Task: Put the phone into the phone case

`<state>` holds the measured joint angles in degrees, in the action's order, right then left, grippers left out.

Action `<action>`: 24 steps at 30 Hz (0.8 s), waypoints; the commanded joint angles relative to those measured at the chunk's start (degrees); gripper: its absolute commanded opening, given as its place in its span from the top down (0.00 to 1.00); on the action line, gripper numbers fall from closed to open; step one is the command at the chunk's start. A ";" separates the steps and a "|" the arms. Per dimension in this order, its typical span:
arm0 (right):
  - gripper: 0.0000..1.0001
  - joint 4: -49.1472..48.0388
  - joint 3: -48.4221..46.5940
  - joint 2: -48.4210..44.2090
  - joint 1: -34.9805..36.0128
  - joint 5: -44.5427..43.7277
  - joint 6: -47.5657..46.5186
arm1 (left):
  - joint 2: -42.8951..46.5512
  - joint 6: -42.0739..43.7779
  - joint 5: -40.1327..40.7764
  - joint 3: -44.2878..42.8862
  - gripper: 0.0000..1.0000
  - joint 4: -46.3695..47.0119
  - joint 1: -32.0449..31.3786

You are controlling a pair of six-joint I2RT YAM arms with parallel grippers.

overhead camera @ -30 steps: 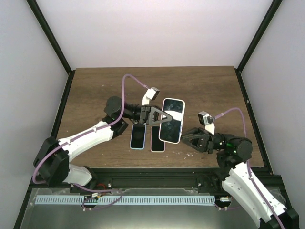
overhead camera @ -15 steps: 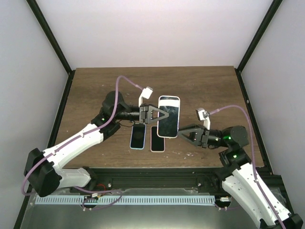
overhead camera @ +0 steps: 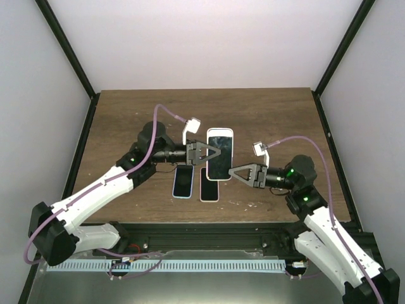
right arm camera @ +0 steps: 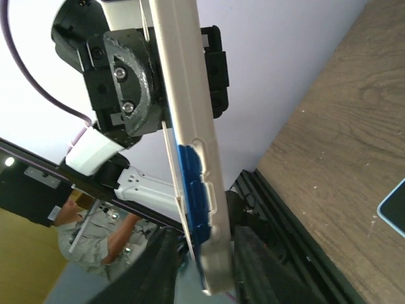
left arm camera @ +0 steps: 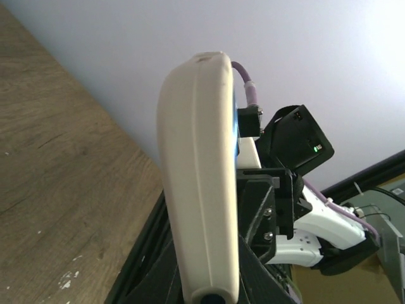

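My left gripper (overhead camera: pixel 205 152) is clamped tight on the 9 o'clock edge of the white phone case (overhead camera: pixel 219 152), raised off the table (overhead camera: pixel 272 120). Its long axis runs 12 to 6, dark screen up. The blue phone (right arm camera: pixel 192 190) shows through the side cutouts. My right gripper (overhead camera: pixel 235 172) straddles the 5 o'clock corner; I can't tell whether it pinches. Both forearms reach inward, level.

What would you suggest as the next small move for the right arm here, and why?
Probably close the right jaws gently on the edge of the white phone case: they straddle it, the left jaws hold the case aloft, and the blue phone looks only partly seated there.
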<state>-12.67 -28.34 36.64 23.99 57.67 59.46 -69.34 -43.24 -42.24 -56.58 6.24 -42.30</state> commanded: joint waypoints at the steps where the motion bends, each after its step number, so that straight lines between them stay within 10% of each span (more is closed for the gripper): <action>1: 0.80 -3.06 -1.49 0.74 1.06 2.95 -0.76 | 0.26 4.68 5.99 -1.26 1.00 -2.52 0.62; 4: 0.99 -2.32 -1.41 1.38 1.10 2.86 -0.87 | 0.49 6.27 8.03 -1.53 1.00 -4.83 0.63; 15: 0.99 -2.00 0.16 2.61 1.08 -0.08 1.28 | 0.87 10.21 11.47 -1.92 1.00 -10.11 0.63; 20: 0.73 -2.81 1.88 2.23 1.06 -2.30 0.57 | -0.42 7.82 7.93 -0.99 1.00 -8.76 0.62; 24: 0.73 -6.19 3.80 3.82 1.08 -0.98 1.92 | 0.31 5.08 7.25 1.79 1.00 -4.46 0.76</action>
<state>-13.56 -25.47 40.16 24.51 55.22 59.46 -69.28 -38.54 -37.10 -57.01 -1.98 -42.33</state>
